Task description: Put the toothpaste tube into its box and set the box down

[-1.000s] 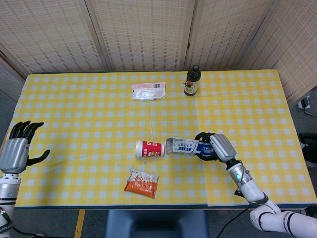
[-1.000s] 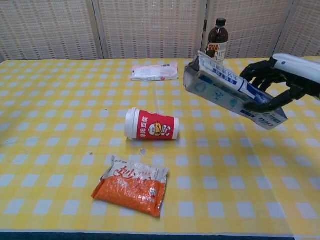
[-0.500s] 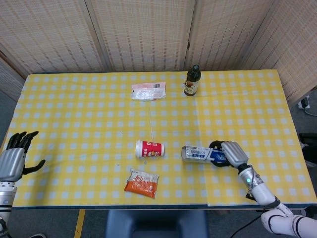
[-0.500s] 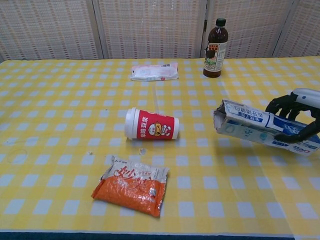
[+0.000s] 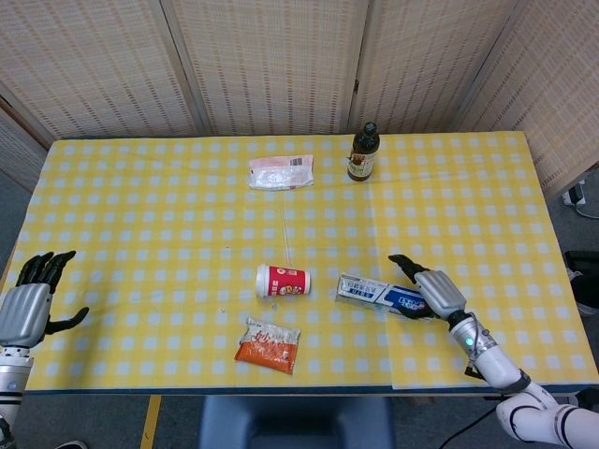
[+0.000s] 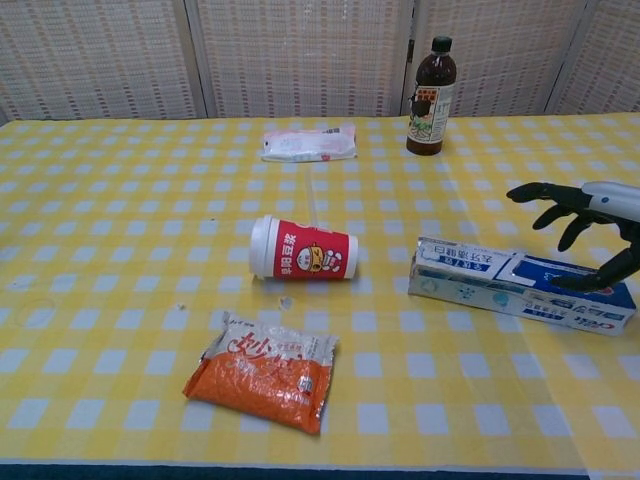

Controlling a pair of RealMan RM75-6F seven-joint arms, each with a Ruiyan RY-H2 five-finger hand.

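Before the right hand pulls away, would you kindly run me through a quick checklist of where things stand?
1. Toothpaste box lying flat on the table: ok.
2. Right hand fingers spread: ok.
3. Right hand fully clear of the box: cannot tell; one fingertip sits at its top edge.
4. Tube inside the box: cannot tell; the contents are hidden.
5. Red cup apart from the box: ok.
6. Left hand open, holding nothing: ok.

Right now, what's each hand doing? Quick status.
Left hand: open, holding nothing, at the table's left edge.
Right hand: open, fingers spread over the toothpaste box, which lies flat on the table.
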